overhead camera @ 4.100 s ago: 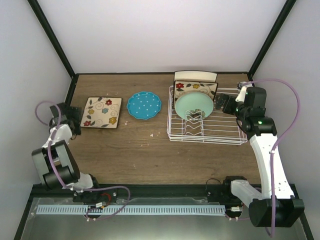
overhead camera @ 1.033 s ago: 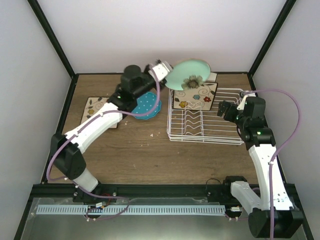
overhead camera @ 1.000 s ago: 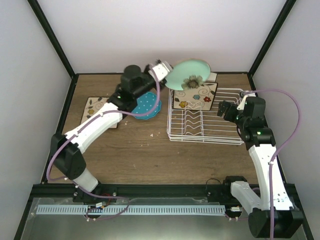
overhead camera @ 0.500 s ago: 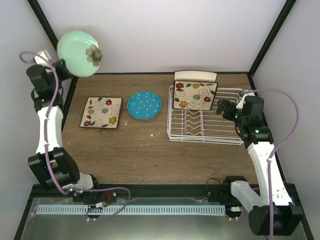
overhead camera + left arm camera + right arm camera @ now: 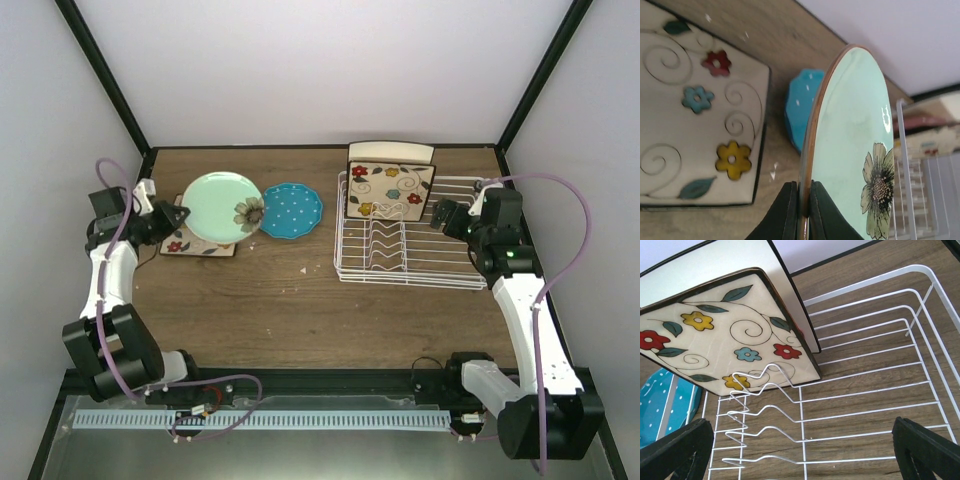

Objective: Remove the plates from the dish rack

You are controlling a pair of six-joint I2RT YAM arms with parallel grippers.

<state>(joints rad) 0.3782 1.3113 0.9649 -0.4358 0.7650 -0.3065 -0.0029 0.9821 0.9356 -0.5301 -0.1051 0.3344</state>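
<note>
My left gripper (image 5: 170, 222) is shut on the rim of the mint green flowered plate (image 5: 222, 207), held low over a square cream floral plate (image 5: 195, 246) lying on the table. In the left wrist view the gripper (image 5: 802, 200) pinches the mint plate (image 5: 850, 130) edge-on, with the blue dotted plate (image 5: 802, 107) just beyond. The white dish rack (image 5: 410, 262) holds a square floral plate (image 5: 390, 190) upright, with another plate's plain back (image 5: 715, 265) behind it. My right gripper (image 5: 445, 218) hovers open over the rack's right side, empty; in the right wrist view it (image 5: 805, 455) faces the floral plate (image 5: 725, 340).
The blue dotted plate (image 5: 292, 210) lies on the table between the mint plate and the rack. The rack's zigzag dividers (image 5: 755, 410) stand bare in front of the square plate. Black frame posts and white walls close in the table on three sides.
The left arm has swung down from high at the left wall, bringing the mint plate low over the square plate on the table. The right arm has barely moved.
</note>
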